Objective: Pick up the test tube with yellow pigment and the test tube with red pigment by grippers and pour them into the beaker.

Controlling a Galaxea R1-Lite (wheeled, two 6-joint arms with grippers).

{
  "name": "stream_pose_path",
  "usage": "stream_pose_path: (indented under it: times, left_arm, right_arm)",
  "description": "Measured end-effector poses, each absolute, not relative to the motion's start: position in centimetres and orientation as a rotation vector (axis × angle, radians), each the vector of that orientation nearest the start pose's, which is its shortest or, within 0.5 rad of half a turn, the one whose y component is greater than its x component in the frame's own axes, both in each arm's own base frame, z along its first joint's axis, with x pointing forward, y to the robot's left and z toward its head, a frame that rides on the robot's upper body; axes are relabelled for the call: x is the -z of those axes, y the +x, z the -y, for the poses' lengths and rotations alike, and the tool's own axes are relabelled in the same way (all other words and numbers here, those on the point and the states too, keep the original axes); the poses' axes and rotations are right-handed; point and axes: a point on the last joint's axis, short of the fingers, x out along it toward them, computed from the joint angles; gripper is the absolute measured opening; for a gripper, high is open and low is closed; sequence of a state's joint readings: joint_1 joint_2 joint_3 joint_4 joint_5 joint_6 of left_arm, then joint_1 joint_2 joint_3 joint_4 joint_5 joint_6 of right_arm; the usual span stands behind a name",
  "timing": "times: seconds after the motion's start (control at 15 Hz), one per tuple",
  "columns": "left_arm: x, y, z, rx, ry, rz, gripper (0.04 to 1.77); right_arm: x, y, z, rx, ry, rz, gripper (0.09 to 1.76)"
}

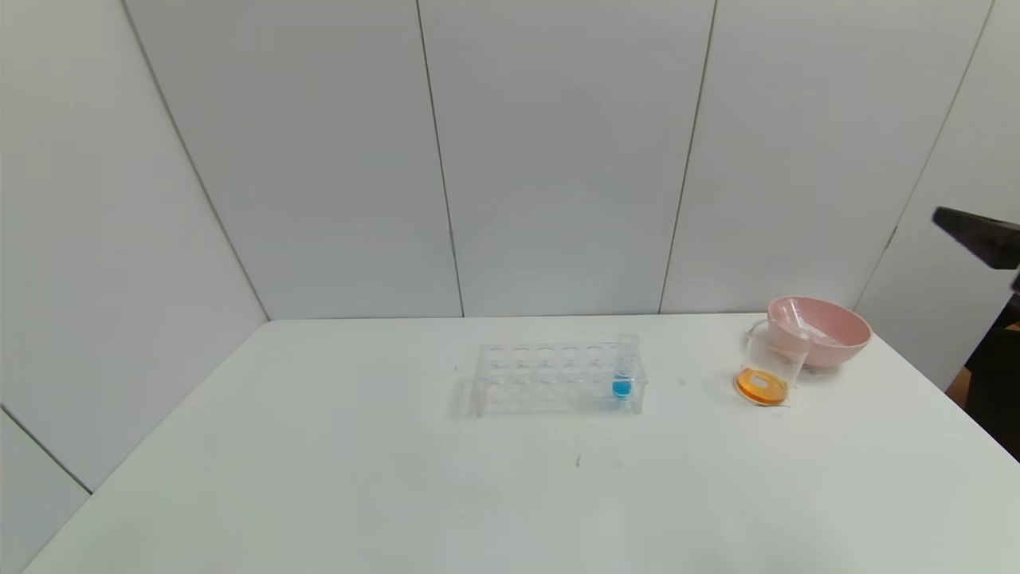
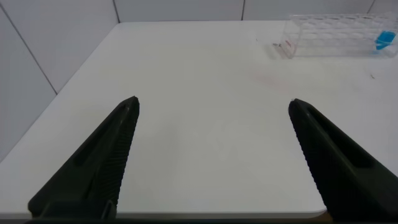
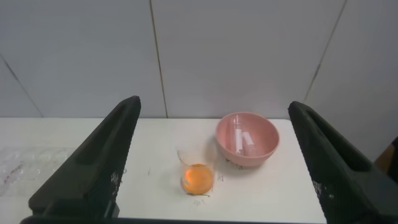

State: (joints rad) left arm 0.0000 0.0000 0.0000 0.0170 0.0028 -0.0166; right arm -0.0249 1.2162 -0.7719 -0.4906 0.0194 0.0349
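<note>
The beaker (image 1: 766,367) stands on the white table at the right, with orange liquid in its bottom (image 3: 198,177). Just behind it, two clear test tubes (image 3: 242,137) lie in a pink bowl (image 1: 853,328). No yellow or red liquid shows in them, and I cannot tell which is which. My right gripper (image 3: 214,102) is open and empty, raised off the table's right side and facing the beaker and bowl. Only one black finger (image 1: 976,231) of it shows at the head view's right edge. My left gripper (image 2: 213,101) is open and empty, raised just short of the table's front edge at the left.
A clear plastic rack (image 1: 550,379) stands mid-table, and one tube with blue liquid (image 1: 624,368) stands upright in its right end. The rack (image 2: 336,34) lies well ahead of the left gripper. Grey wall panels close off the back and sides.
</note>
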Motion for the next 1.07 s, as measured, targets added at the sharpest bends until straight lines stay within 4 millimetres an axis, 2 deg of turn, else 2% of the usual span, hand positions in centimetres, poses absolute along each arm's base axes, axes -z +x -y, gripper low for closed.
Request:
stream_pose_path:
  times: [0.33,0.53,0.67,0.87,1.07]
  left_arm:
    - [-7.4,-2.3,0.0,-0.003,-0.017,-0.017,1.72]
    - [-7.4,-2.3,0.0,-0.003,-0.017,-0.017,1.72]
    - [-7.4,-2.3,0.0,-0.003,-0.017,-0.017,1.72]
    - [-7.4,-2.3,0.0,-0.003,-0.017,-0.017,1.72]
    - [-7.4,-2.3,0.0,-0.002,-0.017,-0.017,1.72]
  right_arm:
    - [-29.0,8.7,0.7,0.064,-0.004,0.242,1.70]
    - [-28.0,2.5,0.2,0.061,-0.031,0.316,1.70]
    - [-26.7,-1.3,-0.2,0.026,-0.058,0.347,1.70]
    - [-24.2,-5.6,-0.2,-0.031,-0.107,0.388,1.70]
    - [-21.5,-7.8,-0.1,-0.039,-0.125,0.453,1.70]
